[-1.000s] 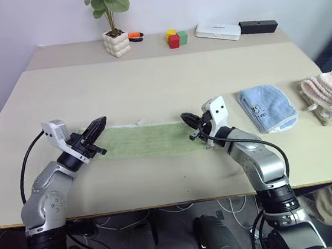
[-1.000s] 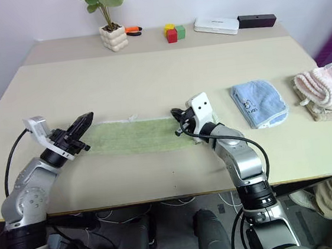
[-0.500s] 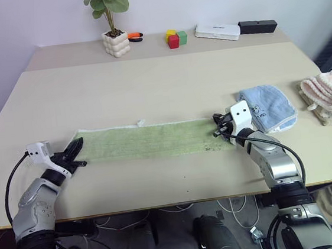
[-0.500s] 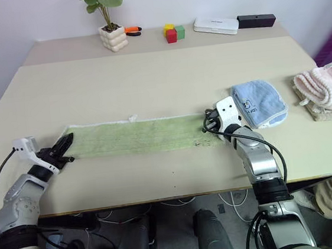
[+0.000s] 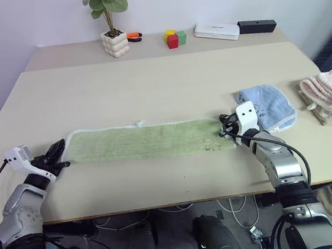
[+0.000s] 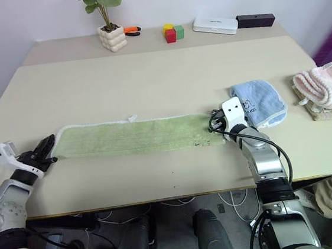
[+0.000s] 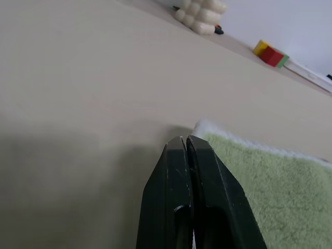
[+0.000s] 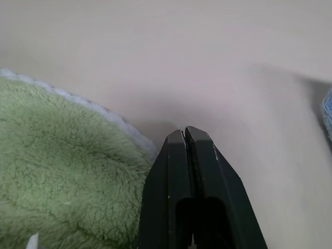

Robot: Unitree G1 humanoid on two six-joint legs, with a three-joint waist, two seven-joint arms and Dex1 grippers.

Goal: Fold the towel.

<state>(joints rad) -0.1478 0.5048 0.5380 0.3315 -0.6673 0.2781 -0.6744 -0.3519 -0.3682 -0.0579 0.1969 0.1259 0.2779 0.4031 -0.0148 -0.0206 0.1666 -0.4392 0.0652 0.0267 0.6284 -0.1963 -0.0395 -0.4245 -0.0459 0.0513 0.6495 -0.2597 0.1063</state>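
1. On the table [image 5: 150,90], seen from the left eye, the towel [image 5: 147,141] lies flat as a long green strip running left to right, with whitish edging and a small dark mark near its right front corner. The left gripper [image 5: 55,154] sits at the strip's left end and the right gripper [image 5: 224,127] at its right end. A blue towel [image 5: 268,109] lies just past the right gripper, and a pink towel [image 5: 329,95] sits further right.
2. Along the far edge, the right eye shows a plant [image 6: 107,20], some blocks [image 6: 173,32], a white box [image 6: 214,25] and a black bar [image 6: 255,20].
3. From the left wrist, the fingers [image 7: 199,176] are pressed together, tip just beside the towel's corner; whether any cloth is pinched is hard to say.
4. From the right wrist, the fingers [image 8: 207,176] are likewise pressed together, beside the towel's fluffy edge.
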